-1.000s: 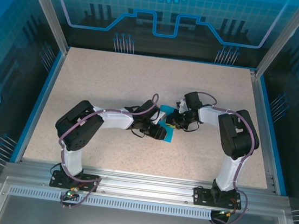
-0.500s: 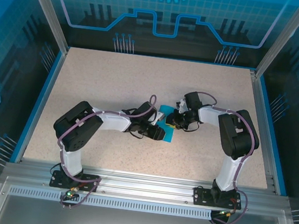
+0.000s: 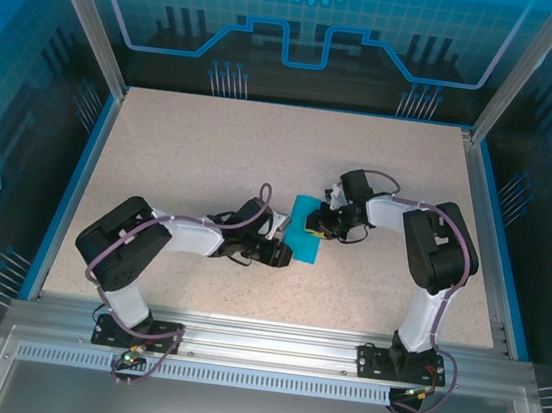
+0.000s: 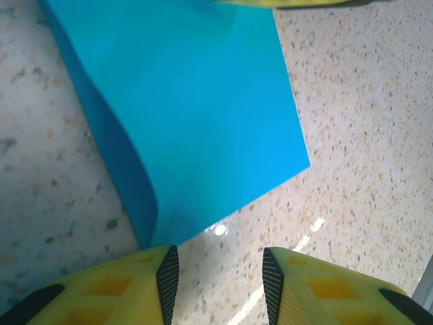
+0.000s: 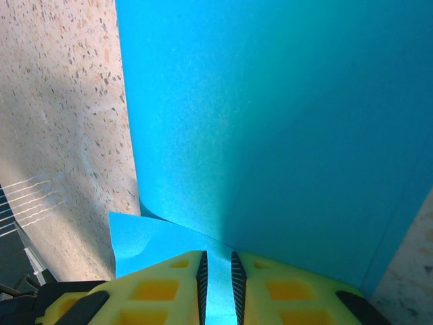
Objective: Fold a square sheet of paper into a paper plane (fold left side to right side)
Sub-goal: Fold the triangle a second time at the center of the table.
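Fingers (image 5: 162, 291) of the right gripper (image 5: 216, 271) are partly closed, and a strip of the blue sheet (image 5: 270, 135) runs straight through the thin slot between them. They press down on the sheet without gripping it. Just beside those fingers a lower flap of the sheet pokes out sideways over the speckled table (image 5: 61, 135), so there's more than one layer here.

Over on the left gripper (image 4: 216, 271) it's a different story: jaws apart, released, bare table showing between the tips and no paper in them. The sheet lies just ahead of this gripper, doubled over, with a soft rounded fold along one side rather than a sharp crease. The near end of that fold comes right down to one fingertip (image 4: 166, 271); touching or a hair off, I can't tell. At the sheet's far edge a sliver of yellow peeks in, looking like the other gripper's finger.

From above, the sheet sits between the two grippers. The left gripper is low at the sheet's near-left corner and the right gripper is on the sheet's right edge. Both arms reach in toward the sheet from opposite sides, and its top layer lies flat and smooth.
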